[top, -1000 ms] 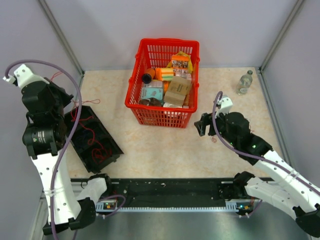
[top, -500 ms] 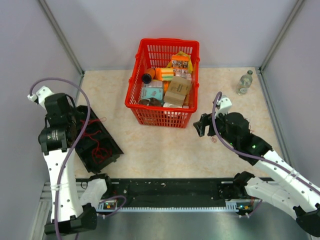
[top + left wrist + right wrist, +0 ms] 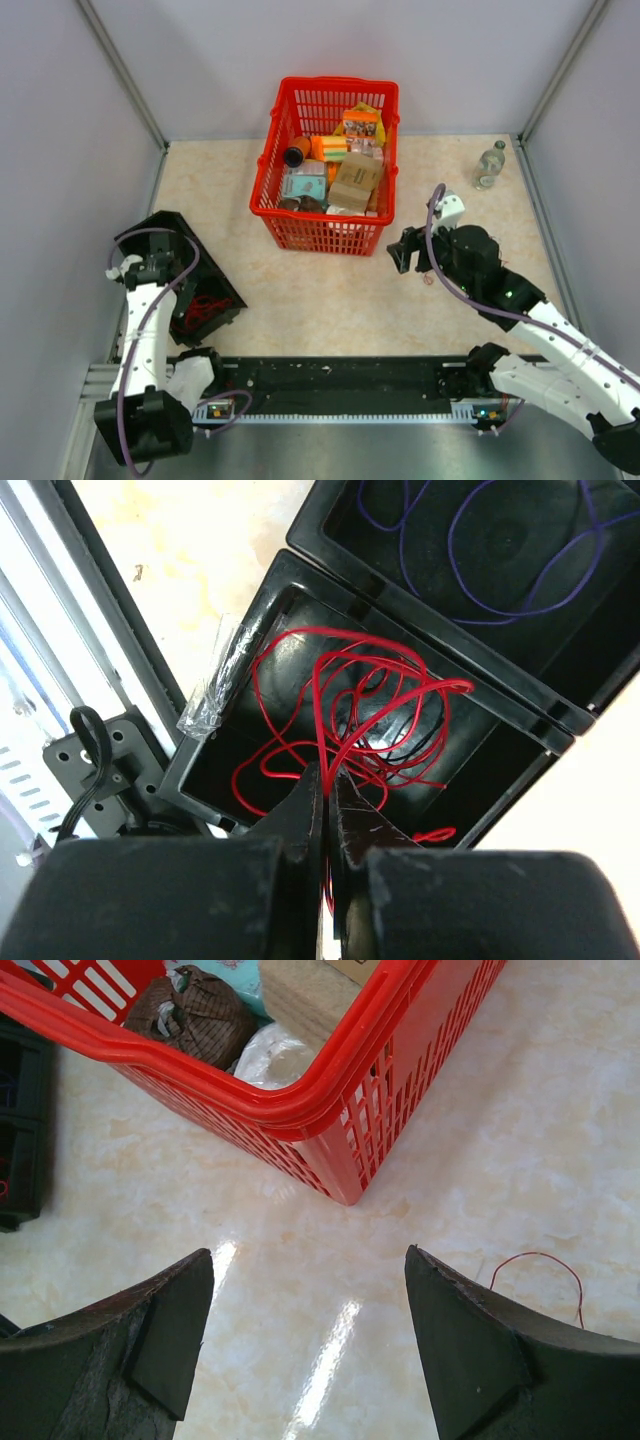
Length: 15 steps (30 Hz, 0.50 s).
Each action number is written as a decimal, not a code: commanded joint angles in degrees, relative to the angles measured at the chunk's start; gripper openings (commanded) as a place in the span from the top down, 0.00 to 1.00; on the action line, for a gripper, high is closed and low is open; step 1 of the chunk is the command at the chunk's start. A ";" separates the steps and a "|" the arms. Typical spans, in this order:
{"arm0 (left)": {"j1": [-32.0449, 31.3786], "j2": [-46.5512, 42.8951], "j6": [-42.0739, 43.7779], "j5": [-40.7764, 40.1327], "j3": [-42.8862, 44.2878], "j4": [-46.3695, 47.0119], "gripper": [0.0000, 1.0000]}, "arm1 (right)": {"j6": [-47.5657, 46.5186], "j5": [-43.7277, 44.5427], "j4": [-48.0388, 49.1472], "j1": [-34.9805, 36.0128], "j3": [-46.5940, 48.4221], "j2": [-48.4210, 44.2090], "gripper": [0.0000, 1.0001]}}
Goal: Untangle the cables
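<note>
Inside one compartment of the black tray (image 3: 430, 645), the cables (image 3: 360, 720) lie in a loose red tangle (light, limp, quick to snag). Left gripper (image 3: 325, 780) pinches one strand; an outer loop looks the best hold. Right gripper (image 3: 308, 1255) gapes, empty.

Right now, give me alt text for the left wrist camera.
The left claw is shut on a strand of the red cables, which lie in a loose tangle in one compartment of a black tray. A purple wire loops in the next compartment.
</note>
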 commanded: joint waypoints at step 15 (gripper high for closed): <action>0.33 4.26 -10.79 -0.73 -7.50 9.80 0.34 | 0.77 -0.25 0.91 0.88 -0.51 -4.50 0.24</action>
